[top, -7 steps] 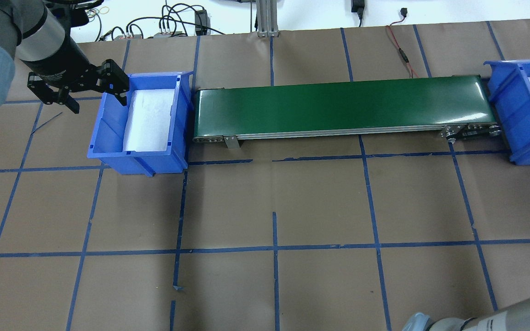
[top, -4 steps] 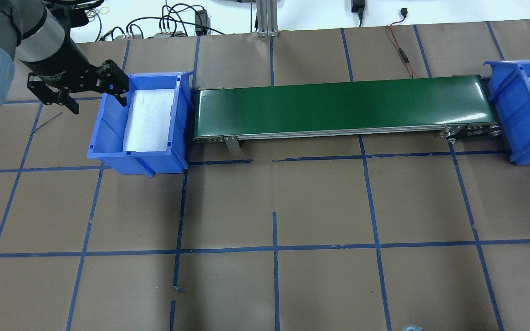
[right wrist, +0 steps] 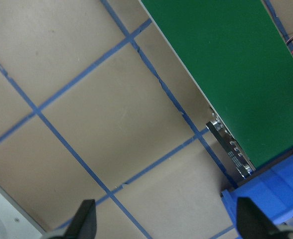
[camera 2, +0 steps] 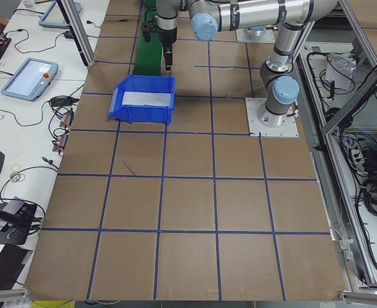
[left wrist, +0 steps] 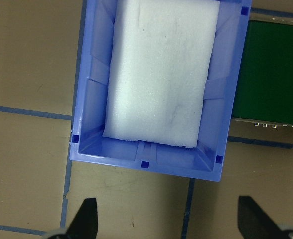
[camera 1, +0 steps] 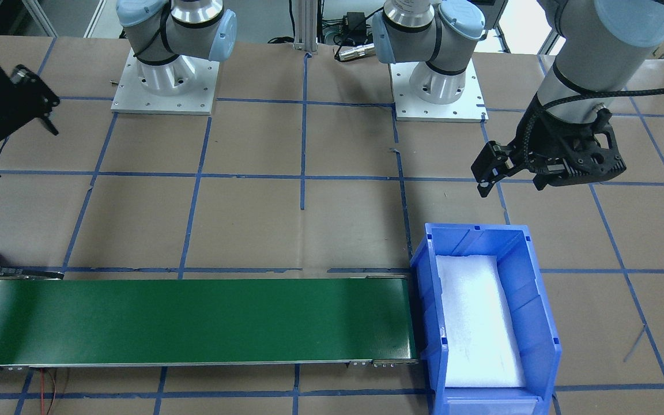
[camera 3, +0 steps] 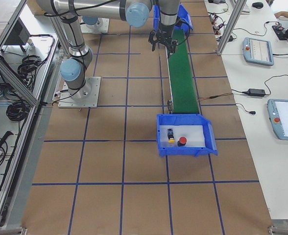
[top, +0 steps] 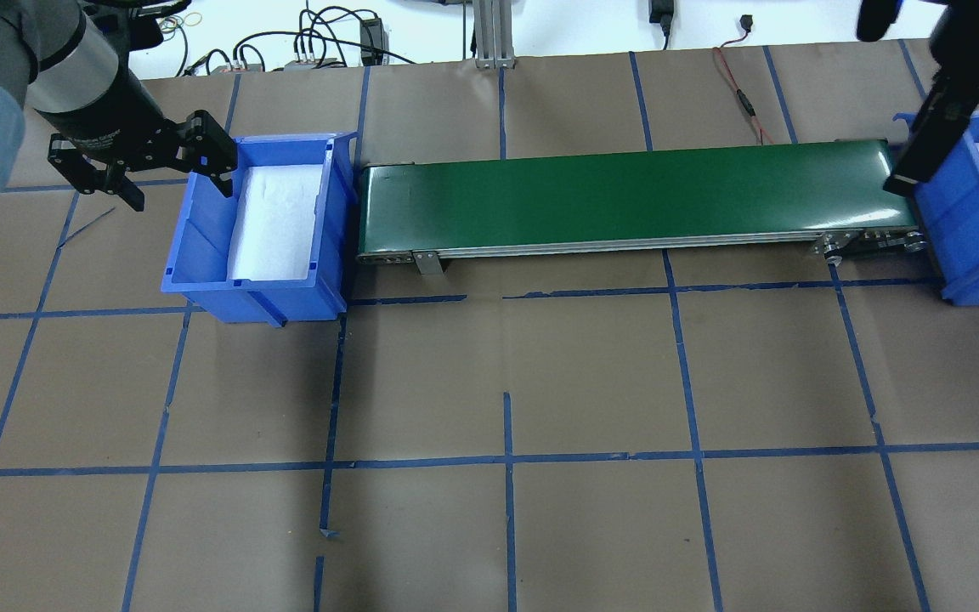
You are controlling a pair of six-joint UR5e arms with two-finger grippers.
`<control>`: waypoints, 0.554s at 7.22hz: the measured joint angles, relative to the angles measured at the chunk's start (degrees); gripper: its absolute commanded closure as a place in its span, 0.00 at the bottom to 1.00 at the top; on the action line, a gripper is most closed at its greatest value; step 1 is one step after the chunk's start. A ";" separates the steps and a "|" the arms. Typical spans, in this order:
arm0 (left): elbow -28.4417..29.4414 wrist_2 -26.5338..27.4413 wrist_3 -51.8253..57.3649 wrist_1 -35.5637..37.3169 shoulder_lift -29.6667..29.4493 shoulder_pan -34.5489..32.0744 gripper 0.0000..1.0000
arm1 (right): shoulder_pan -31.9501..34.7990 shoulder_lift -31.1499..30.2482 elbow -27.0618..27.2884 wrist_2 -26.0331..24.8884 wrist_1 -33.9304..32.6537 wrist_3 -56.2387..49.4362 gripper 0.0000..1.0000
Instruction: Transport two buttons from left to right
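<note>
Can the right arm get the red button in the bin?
Probably yes. The bin is open-topped, nothing covers the red button, and the open right gripper hangs nearby. The yellow button sits close, though.

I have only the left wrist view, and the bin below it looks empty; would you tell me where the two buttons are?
Observer: The red button and the yellow button lie side by side in the right bin.
Operator: Thank you. Is the belt carrying anything?
Observer: No, the belt is bare from end to end.
Operator: And how is the right gripper?
Observer: The right gripper is open and empty, up near the belt's end by the right bin.
</note>
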 measured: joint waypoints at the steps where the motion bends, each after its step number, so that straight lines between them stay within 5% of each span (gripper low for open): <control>1: 0.16 1.71 -0.14 -0.85 0.06 -0.11 0.00 | 4.10 0.23 -0.05 0.08 -0.52 12.75 0.00; 4: 2.51 2.78 -0.90 -8.03 0.31 -0.21 0.00 | 11.67 1.82 -0.13 0.81 -4.90 44.91 0.00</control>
